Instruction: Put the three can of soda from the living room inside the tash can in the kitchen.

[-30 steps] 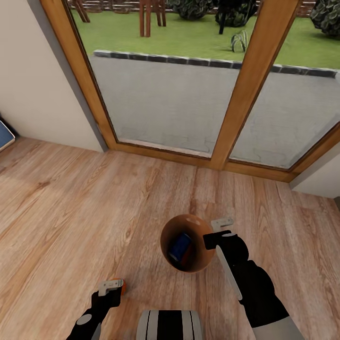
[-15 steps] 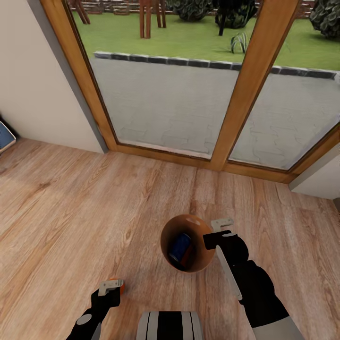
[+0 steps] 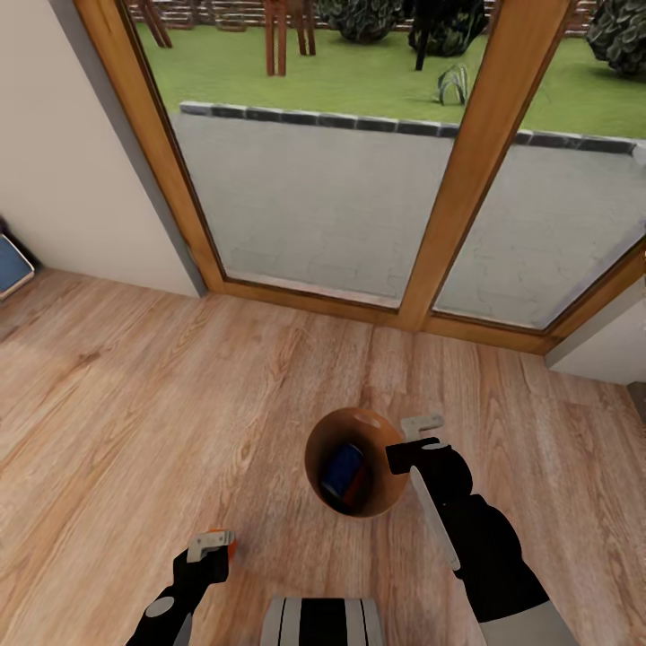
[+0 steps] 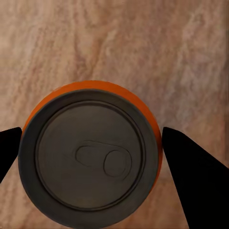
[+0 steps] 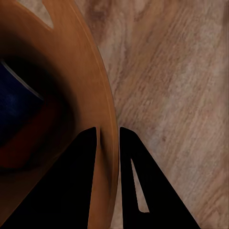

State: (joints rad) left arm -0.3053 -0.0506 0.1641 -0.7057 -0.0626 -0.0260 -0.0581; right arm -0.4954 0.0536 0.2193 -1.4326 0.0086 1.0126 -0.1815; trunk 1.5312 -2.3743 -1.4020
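Your tan-brown trash can (image 3: 357,462) hangs low in front of the robot over the light wood plank floor (image 3: 135,395), carried by its rim; inside it lies a dark blue soda can (image 3: 342,472) with something reddish beside it (too dim to say what). Your right gripper (image 3: 414,441) is pinched on the bin's wall, and the right wrist view shows one dark finger (image 5: 78,181) inside the bin and the other outside, the thin brown rim (image 5: 110,143) caught between them. Off to the left and nearer the robot, your left gripper (image 3: 212,546) holds an orange-red soda can (image 4: 90,160) upright; seen from the left wrist, its grey top with the pull tab faces the camera and the two black fingers (image 4: 191,171) sit against its opposite sides, only as far apart as the can is wide. Beyond the bin, wood-framed glass doors (image 3: 458,197) look out on a grey paved terrace (image 3: 314,188) and green lawn (image 3: 359,72). A pale wall (image 3: 63,152) stands at the left.
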